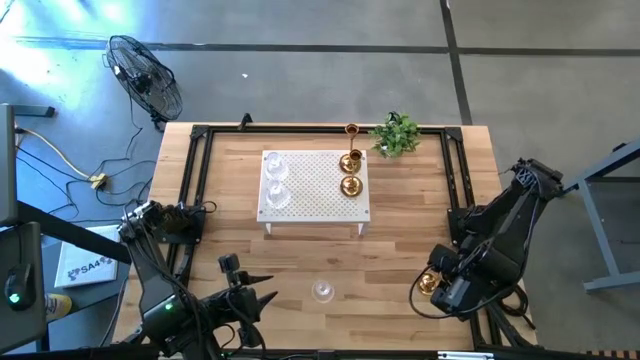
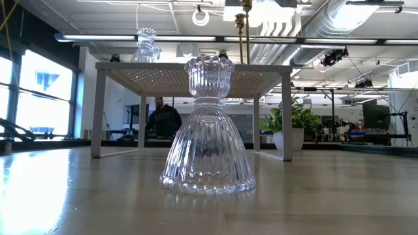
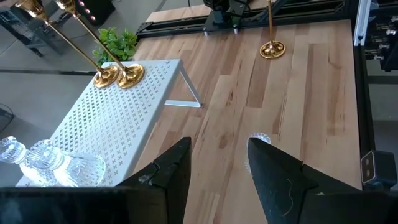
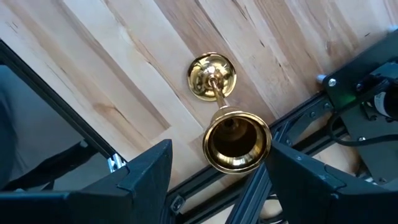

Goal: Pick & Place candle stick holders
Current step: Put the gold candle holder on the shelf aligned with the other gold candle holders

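1. Two clear glass candle stick holders (image 1: 275, 180) stand on the left part of the white perforated platform (image 1: 313, 200), one just behind the other.
2. Two brass candle stick holders (image 1: 350, 172) stand upright on the platform's right side, their round bases close together.
3. A third glass holder (image 2: 208, 127) stands alone on the bare desk (image 1: 400, 250) in front of the platform, near the front edge; the low view shows its ribbed, flared base flat on the wood.
4. Another brass holder (image 4: 224, 118) stands on the desk at the front right corner, close to the black frame rail.
5. The right gripper (image 4: 214, 180) hangs directly over this brass holder, its jaws spread wide on either side of the cup and not touching it.
6. The left gripper (image 3: 217, 177) sits at the front left of the desk, jaws apart and holding nothing, with the lone glass holder just ahead of it.
7. A small green plant (image 1: 397, 135) stands behind the platform's right corner.
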Motion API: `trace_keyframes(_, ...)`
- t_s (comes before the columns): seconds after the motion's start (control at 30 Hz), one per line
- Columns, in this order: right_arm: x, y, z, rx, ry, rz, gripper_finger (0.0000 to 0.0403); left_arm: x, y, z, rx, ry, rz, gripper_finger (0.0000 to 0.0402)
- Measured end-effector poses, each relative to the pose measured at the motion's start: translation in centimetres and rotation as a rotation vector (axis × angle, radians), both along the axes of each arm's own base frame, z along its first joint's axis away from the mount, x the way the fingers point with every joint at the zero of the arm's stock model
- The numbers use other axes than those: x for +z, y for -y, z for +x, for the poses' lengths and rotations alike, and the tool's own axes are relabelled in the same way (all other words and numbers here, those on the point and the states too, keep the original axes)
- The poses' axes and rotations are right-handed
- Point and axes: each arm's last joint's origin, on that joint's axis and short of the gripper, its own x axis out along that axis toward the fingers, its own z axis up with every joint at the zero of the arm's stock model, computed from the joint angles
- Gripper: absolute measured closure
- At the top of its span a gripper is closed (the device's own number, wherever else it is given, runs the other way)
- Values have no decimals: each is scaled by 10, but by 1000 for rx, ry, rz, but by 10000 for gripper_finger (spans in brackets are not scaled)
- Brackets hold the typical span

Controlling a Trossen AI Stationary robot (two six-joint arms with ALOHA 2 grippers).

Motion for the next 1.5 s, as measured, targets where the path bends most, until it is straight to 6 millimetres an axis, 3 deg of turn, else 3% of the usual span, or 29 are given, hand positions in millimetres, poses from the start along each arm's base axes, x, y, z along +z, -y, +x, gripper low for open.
trace_keyframes(0.97, 0, 2, -1, -19, 3, -29, 157, 0, 0, 0, 0, -1, -1, 247)
trace_keyframes(1.27, -37, 8, -6, 18, -163, -61, 157, 0, 0, 0, -1, -4, -2, 247)
trace_keyframes(1.5, -38, 10, 5, 57, -122, -17, 157, 0, 0, 0, -11, -9, 17, 247)
